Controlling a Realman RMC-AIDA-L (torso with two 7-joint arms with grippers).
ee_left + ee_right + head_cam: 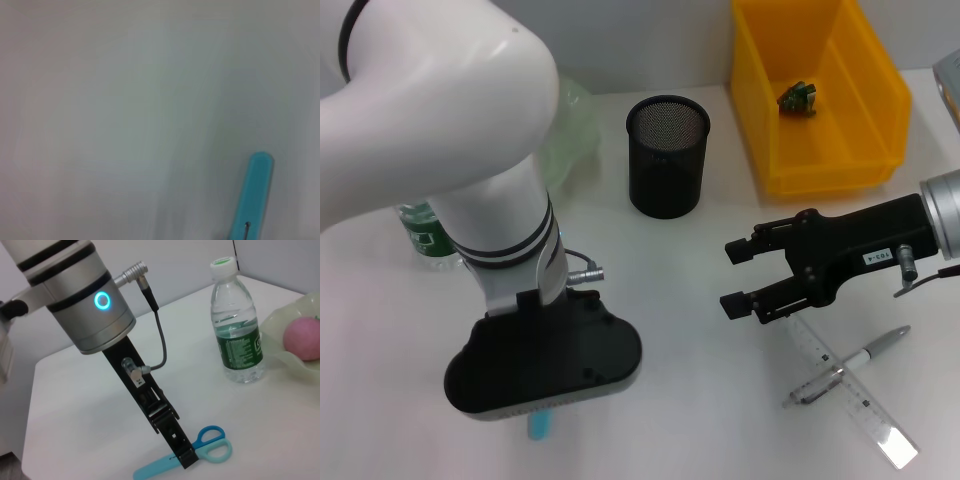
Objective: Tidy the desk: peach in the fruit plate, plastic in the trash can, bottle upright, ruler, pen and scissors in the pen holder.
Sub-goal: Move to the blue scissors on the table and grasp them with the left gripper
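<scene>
Much is already done: the peach (pixel 302 338) lies in the fruit plate (pixel 280 360), the water bottle (pixel 236 325) stands upright, and crumpled plastic (pixel 798 98) sits in the yellow bin (pixel 820 165). The mesh pen holder (pixel 667 155) looks empty. The left pincer (pixel 186 460) sits low over the blue scissors (pixel 200 452) on the surface; whether it grips them, I cannot tell. The right pincer (pixel 742 274) hangs open and empty just beside the ruler (pixel 855 390) and pen (pixel 850 365).

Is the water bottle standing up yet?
Upright: the bottle stands on its base, cap on top, beside the fruit plate.
</scene>
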